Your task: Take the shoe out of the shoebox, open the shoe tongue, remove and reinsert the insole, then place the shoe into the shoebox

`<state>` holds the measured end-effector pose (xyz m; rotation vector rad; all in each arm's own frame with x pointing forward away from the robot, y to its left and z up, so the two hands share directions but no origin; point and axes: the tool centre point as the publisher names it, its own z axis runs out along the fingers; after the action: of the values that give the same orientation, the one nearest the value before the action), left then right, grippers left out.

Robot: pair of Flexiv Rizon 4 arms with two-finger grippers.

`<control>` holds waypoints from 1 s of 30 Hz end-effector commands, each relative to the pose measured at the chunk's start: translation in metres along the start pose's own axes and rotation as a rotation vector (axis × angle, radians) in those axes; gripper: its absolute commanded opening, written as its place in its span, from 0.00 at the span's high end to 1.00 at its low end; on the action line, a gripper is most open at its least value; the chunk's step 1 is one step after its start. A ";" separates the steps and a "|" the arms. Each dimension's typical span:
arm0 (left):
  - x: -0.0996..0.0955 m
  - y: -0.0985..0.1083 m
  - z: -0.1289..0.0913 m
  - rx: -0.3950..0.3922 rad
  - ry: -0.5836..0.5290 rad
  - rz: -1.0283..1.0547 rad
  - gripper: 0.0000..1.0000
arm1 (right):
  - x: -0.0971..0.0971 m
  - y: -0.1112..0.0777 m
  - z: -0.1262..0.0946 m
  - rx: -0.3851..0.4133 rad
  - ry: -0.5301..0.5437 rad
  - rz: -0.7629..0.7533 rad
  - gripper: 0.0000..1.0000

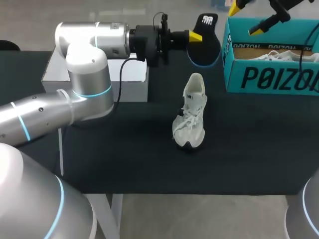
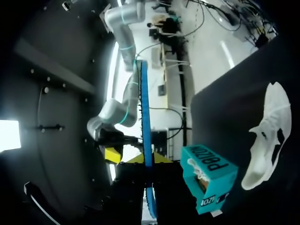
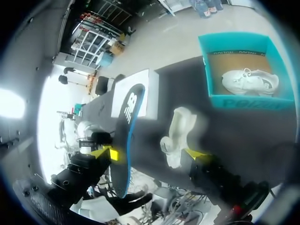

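**While the Insole Is Held Clear of the Shoe**

While the left gripper (image 1: 198,37) is clamped on the insole (image 1: 205,42) and holds it in the air beyond the shoe (image 1: 190,117), the right gripper (image 1: 245,19) hangs above the shoebox (image 1: 269,79). Its yellow tips are apart, with nothing between them. The shoe stands upright on the dark table (image 1: 124,149), near the shoebox but not touching it, with its toe toward the robot and its collar gaping. A second shoe (image 1: 279,56) lies inside the shoebox.

**Handling.** The insole is probably thin, light and limp, so expect it to bend wherever it is unsupported. The shoe appears light, with a soft mesh upper and loose laces that could snag. To brace it for reinsertion, take hold at the heel collar, which is likely the stiffest part.

**Markings.** The shoebox front carries large dark block lettering, with smaller print along the inner rim. One end of the insole bears a white logo. No print is transcribed here.
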<state>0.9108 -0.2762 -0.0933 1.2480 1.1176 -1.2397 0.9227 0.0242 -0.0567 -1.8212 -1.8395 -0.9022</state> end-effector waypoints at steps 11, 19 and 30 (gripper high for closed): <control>-0.018 0.008 -0.008 -0.016 -0.036 0.103 1.00 | 0.000 -0.016 0.014 -0.039 0.078 -0.111 0.00; -0.015 0.005 -0.004 -0.006 -0.013 0.091 1.00 | 0.001 -0.015 0.017 -0.011 -0.031 -0.098 0.00; -0.018 0.003 -0.008 -0.025 -0.052 0.061 1.00 | 0.002 -0.018 0.018 -0.012 0.489 0.016 0.00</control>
<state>0.9166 -0.2688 -0.0730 1.2373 1.0475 -1.2027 0.9070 0.0426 -0.0592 -1.7193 -1.8375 -0.9871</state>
